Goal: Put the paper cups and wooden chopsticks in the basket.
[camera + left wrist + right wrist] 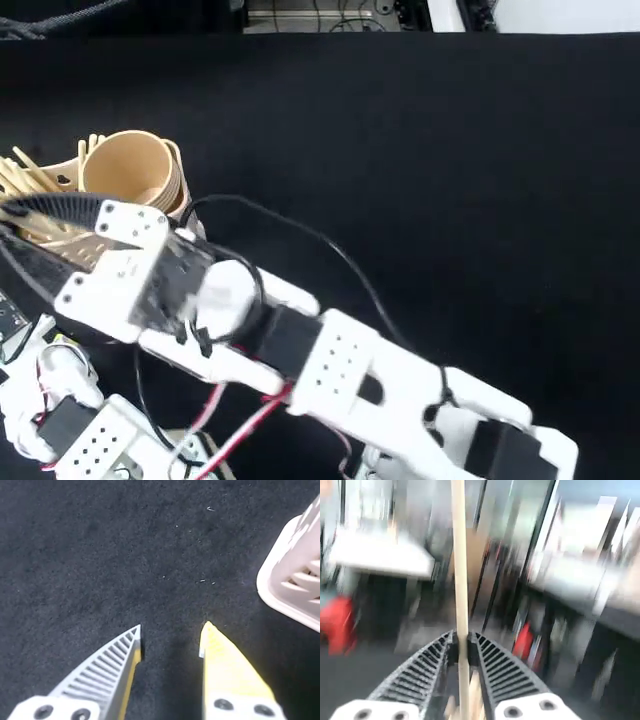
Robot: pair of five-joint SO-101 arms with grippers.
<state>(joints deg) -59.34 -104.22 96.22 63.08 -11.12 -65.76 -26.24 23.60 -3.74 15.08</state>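
Chopsticks of pale wood point(22, 178) lie in a bunch at the far left of the black cloth table point(430, 150). A stack of tan round paper cups point(132, 170) sits right beside them, touching, with the open mouth of the top cup showing. The big white right arm point(330, 360) stretches across the table from the near right side to that corner. It covers what is under the cups and sticks, so I cannot tell if they sit inside the basket. The right hand point(462, 642) is pressed together on one thin wooden stick point(459, 555), pinching it low down, and the stick points straight out past the dark ribbed fingers point(505, 672). The left hand point(170, 640) hangs low over bare table with its two tips spread apart, one grey and ribbed, one yellow, with nothing between them. Near it is a corner of the white plastic basket with slots in its side point(295, 575). A thin black cable point(330, 247) loops over the right arm, and red wires point(235, 425) hang under it near the white left arm point(90, 440).
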